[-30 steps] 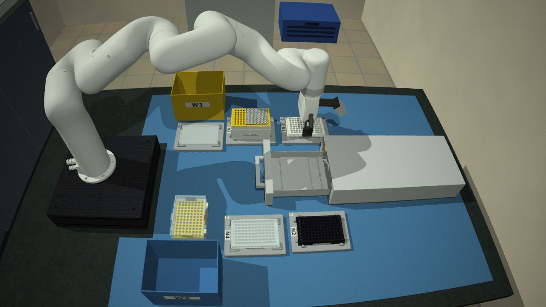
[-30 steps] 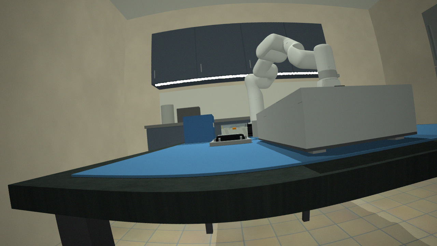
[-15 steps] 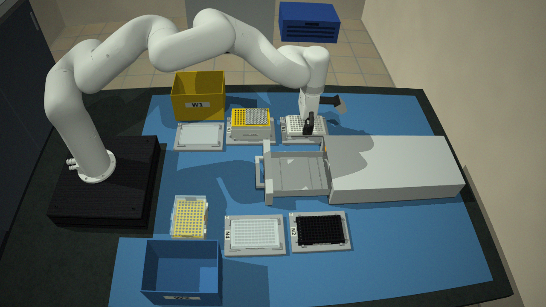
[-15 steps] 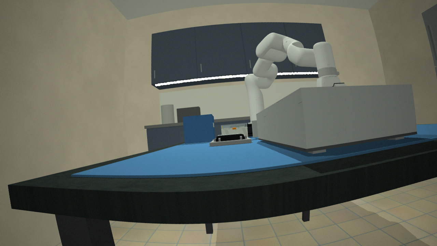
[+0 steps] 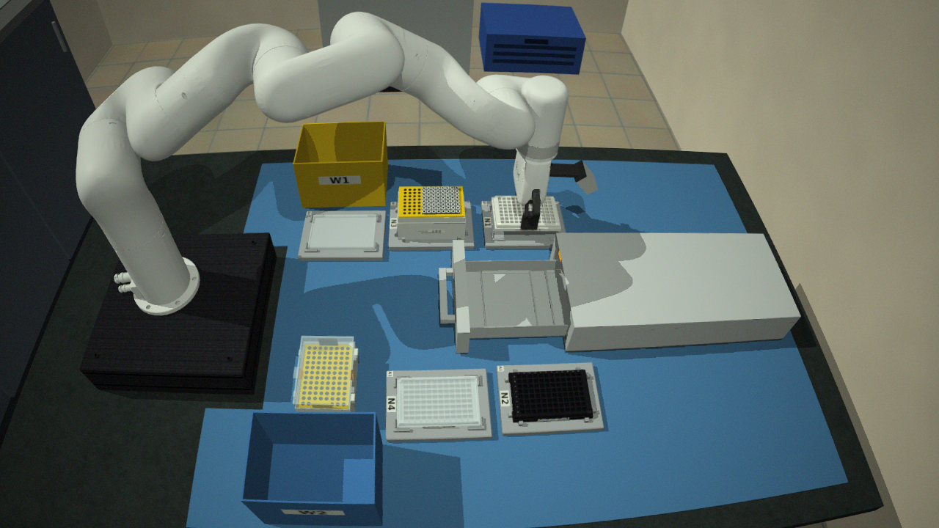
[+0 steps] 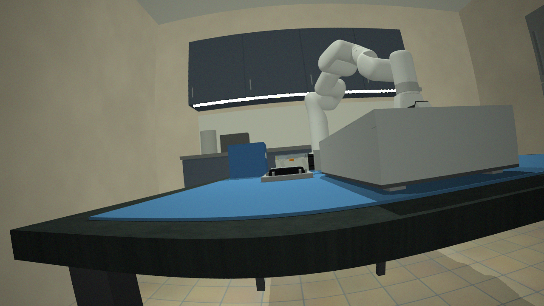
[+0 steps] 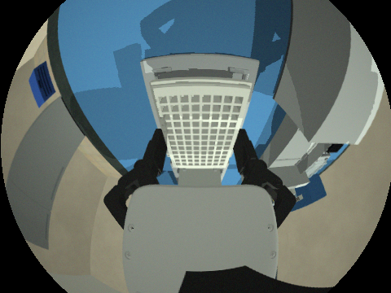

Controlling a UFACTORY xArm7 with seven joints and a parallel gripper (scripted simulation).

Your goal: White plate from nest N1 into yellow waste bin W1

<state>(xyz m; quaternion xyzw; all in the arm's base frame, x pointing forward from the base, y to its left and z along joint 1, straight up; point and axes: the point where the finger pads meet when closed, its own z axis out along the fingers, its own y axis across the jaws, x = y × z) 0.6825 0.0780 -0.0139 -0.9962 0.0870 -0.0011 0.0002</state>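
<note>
The white plate (image 5: 523,211) is a white well plate over the grey work nest N1 (image 5: 519,235), at the back of the bench beside the cooler. My gripper (image 5: 530,213) is shut on the white plate across its width; in the wrist view the two black fingers clamp the plate (image 7: 201,125) on both long sides, and the nest (image 7: 200,67) shows beyond it. The plate stands slightly raised above the nest. The yellow waste bin W1 (image 5: 340,163) stands upright and open at the back left. In the exterior view the cooler hides the gripper and plate.
A tip box (image 5: 430,211) sits in nest N3 between W1 and N1. The grey cooler housing (image 5: 676,289) lies right of N1 with its drawer (image 5: 508,295) pulled out. An empty nest (image 5: 342,233), a lidded tip box (image 5: 325,374), nest N4's clear plate (image 5: 437,400), nest N2's black plate (image 5: 550,396) and blue bin W2 (image 5: 312,467) stand nearer.
</note>
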